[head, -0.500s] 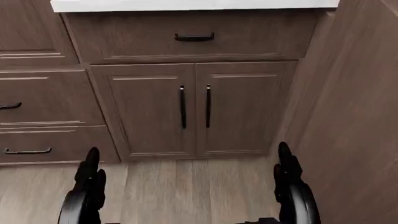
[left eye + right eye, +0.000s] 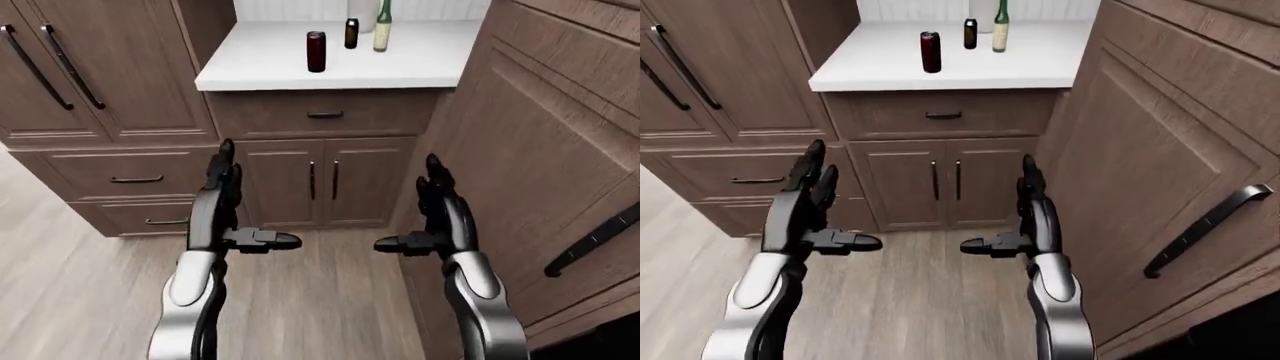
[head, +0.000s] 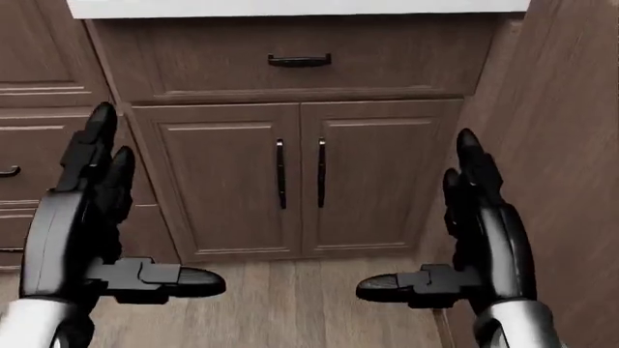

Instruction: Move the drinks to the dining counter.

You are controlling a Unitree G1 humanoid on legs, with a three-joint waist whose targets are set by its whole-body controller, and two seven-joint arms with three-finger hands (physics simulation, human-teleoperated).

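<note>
Tall panel (image 2: pixel 560 165), wood-grain, fills the side beyond my right hand (image 2: pixel 432 214) and carries a slanted dark bar handle (image 2: pixel 592 238), seen in the left-eye view. Beyond my left hand (image 2: pixel 225 206) stand tall cabinet doors (image 2: pixel 95 71) with long dark pulls, and under them two drawers (image 2: pixel 135 180), each with a dark handle.

Base cabinet (image 3: pixel 300 181) lies between and beyond both my hands: a pair of doors with vertical pulls meeting at the centre, topped by one drawer with a short horizontal handle (image 3: pixel 300 60).

White countertop (image 2: pixel 335 60) sits above that drawer, higher in the eye views than my raised fingertips, well apart from both hands.

Wood-plank floor (image 2: pixel 300 300) runs under both forearms.

My hands: both are up at about the height of the cabinet doors, palms facing each other. Each hand has its fingers apart and pointing upward, thumb stretched inward toward the other hand. Neither touches or holds anything.

Drinks, all on the countertop, above and beyond the gap between my hands: a dark red can (image 2: pixel 316 52) nearest the counter edge, upright; a small dark can (image 2: pixel 351 34) farther in; a green bottle (image 2: pixel 382 26) just beside it, toward my right hand's side.
</note>
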